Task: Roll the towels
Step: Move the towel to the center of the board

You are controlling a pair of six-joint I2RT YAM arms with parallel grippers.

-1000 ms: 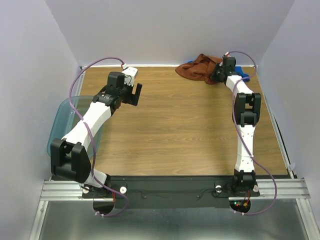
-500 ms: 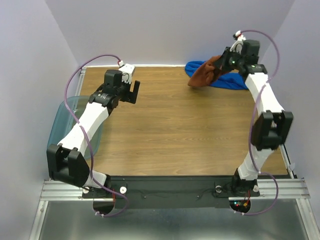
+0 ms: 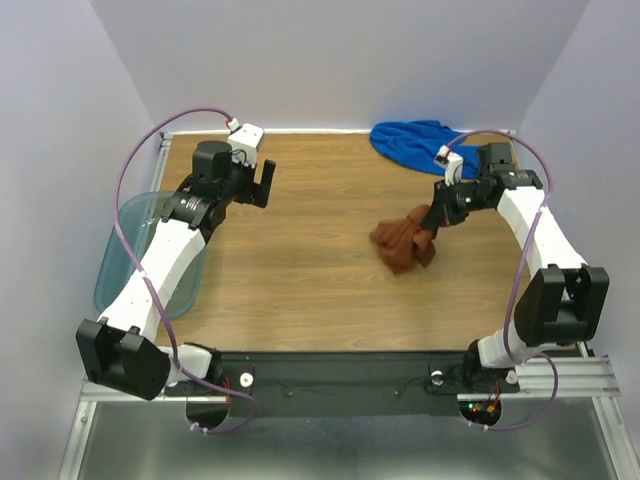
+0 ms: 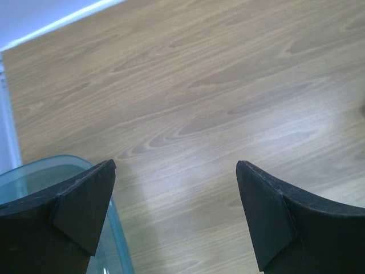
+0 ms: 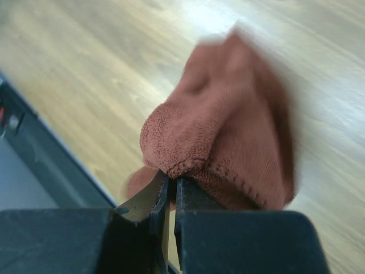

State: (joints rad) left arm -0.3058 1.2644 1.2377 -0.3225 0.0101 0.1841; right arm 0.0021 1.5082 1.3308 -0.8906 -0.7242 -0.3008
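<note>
Rust-brown towel [image 3: 403,245] hangs bunched from the right gripper [image 5: 170,185], jaws pinched tight on 1 edge. Its lower folds sit at mid-right of the table [image 3: 300,270]; touching or just above, can't tell. Step in hand, prob.: bringing it to open wood for laying flat. Next move calls for lowering & spreading it w/o creases before any rolling. Left gripper [image 4: 174,171] is wide open, holding nothing, near the teal bin [image 3: 112,265]. Count: 2 towels, incl. the blue towel [image 3: 415,145] heaped at far edge; 1 bin; 2 arms.
</note>
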